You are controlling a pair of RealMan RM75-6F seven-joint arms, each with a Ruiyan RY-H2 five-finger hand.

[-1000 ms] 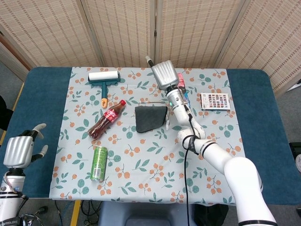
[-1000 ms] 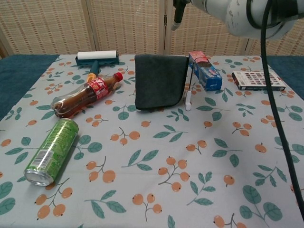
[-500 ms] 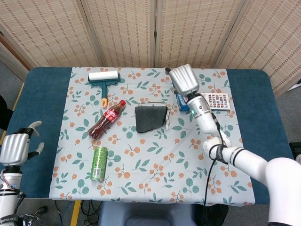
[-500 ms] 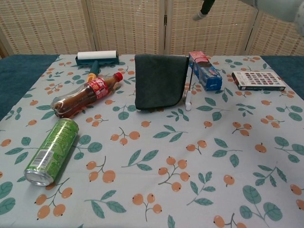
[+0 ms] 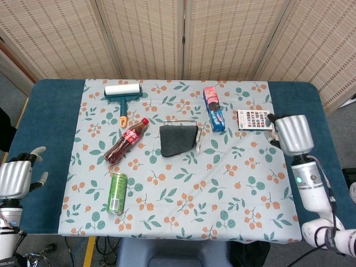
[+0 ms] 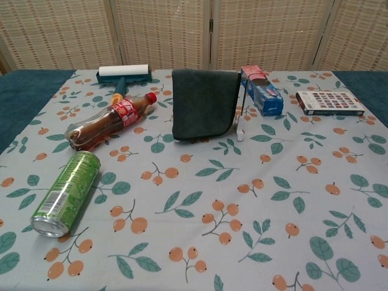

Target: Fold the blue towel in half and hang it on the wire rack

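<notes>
Folded dark blue cloth towel (image 6: pixel 204 103) draped over white wire rack (image 6: pixel 241 124) mid-surface, both robot hands (left (image 5: pixel 13 179), right (image 5: pixel 293 134)) empty at side edges, fingers apart; best kept clear.

A woven bamboo folding screen (image 5: pixel 183 39) stands behind the counter (image 5: pixel 50 122), whose dark blue top carries a pale cloth (image 5: pixel 178 183) printed with oranges and leaves.

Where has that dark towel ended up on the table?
The towel hangs folded over the wire rack mid-table, between the cola bottle and the blue snack box.
</notes>
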